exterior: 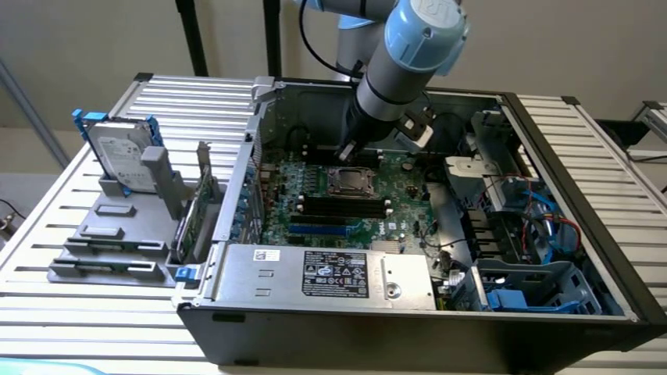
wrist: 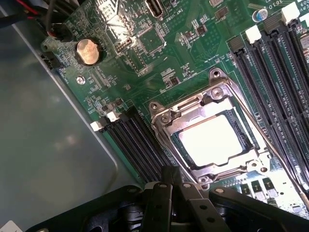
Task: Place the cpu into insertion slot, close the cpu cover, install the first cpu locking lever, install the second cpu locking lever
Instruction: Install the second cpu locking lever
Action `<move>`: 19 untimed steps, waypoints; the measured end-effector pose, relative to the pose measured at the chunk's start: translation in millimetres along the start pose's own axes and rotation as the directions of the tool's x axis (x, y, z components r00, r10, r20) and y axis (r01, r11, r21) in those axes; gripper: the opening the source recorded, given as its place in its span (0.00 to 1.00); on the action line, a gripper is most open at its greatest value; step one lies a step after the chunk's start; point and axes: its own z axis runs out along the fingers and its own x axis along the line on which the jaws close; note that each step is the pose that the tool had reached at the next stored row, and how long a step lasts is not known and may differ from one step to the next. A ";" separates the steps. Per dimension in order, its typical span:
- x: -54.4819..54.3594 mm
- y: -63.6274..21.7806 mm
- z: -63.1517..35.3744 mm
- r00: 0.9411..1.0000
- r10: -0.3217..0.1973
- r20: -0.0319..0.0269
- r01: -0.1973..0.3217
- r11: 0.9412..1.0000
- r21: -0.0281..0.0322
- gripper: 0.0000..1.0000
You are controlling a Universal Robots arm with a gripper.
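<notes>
The cpu lies flat in the insertion slot on the green motherboard, its silvery face shining through the window of the cpu cover. The cover is down over it. A thin metal locking lever runs along one side of the socket. My gripper is shut with nothing between its black fingers, its tip just off the socket's edge. In the exterior view the gripper hangs low inside the case, just behind the socket.
Long black memory slots flank the socket, with more on its other side. A coin battery sits on the board. The power supply fills the case front, blue cables lie at the exterior view's right, and a hard drive stands outside.
</notes>
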 end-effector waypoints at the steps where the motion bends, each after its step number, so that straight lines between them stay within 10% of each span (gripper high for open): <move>1: 0.0 0.0 0.0 1.000 0.000 -0.001 0.000 1.000 0.001 0.11; 19: -35.5 15.7 -40.3 1.000 0.006 0.006 -0.006 1.000 0.013 0.11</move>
